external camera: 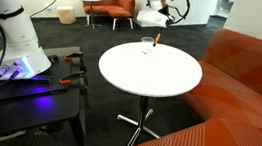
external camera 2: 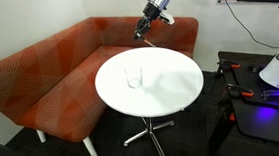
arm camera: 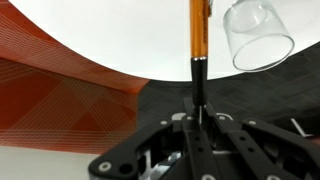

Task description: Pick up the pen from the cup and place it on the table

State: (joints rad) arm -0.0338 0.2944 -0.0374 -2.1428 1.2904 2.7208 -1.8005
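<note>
One pen (arm camera: 198,35), orange with a dark end, is pinched between the closed jaws of the gripper (arm camera: 200,118) in the wrist view. Its shaft reaches over the white table (arm camera: 100,30), beside the clear cup (arm camera: 258,35). In an exterior view the gripper (external camera: 160,28) holds the pen (external camera: 156,39) above the table's far rim, outside the cup (external camera: 147,43). In an exterior view the gripper (external camera 2: 143,30) hangs over the table edge near the sofa (external camera 2: 39,76), apart from the cup (external camera 2: 133,79); the pen angles down from the fingers.

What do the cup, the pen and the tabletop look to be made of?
The cup: clear glass or hard plastic, see-through with bright edges. The pen: glossy orange barrel, dark end, likely plastic or coated metal, clamped in the gripper. The table: smooth white top, probably laminate, on a shiny metal pedestal.
</note>
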